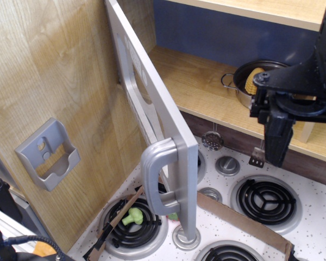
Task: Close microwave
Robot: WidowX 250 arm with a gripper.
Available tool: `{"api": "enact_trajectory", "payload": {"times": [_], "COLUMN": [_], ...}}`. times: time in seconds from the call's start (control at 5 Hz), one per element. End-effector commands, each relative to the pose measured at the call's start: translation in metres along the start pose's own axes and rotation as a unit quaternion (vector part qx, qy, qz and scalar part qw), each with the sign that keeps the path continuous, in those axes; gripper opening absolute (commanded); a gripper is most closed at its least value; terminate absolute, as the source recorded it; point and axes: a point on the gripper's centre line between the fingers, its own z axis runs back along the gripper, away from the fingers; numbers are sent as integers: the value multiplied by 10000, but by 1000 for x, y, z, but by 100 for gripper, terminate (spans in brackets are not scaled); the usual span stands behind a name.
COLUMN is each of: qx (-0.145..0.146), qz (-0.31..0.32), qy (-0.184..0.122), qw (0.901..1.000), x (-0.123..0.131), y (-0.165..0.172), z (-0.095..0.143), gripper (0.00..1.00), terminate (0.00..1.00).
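The microwave's grey door [152,109] stands swung wide open, seen nearly edge-on and running from top centre down to the stove. Its window cut-outs face left. Its curved silver handle [158,179] is at the door's near end. The buttons and clock display are out of view. My black gripper [275,155] hangs at the right, pointing down above the stove's back edge. It is well to the right of the door and apart from it. Its fingers look like one dark block, so I cannot tell how they stand. It holds nothing that I can see.
A small grey wall pocket [48,155] hangs on the wooden panel at left. A metal pot [242,87] with yellow corn [252,79] sits on the wooden shelf behind the gripper. Below are stove burners [267,200], knobs [227,165], a green toy [133,216] and a cardboard strip [244,220].
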Motion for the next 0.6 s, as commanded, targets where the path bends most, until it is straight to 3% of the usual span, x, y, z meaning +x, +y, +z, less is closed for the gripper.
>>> {"api": "enact_trajectory", "payload": {"times": [0.0, 0.4], "qx": [0, 110], "qz": [0, -67], "qy": [0, -341], "qw": [10000, 9993], "x": [0, -28], "y": [0, 37], "z": [0, 15], "gripper": [100, 100], "terminate": [0, 0]}}
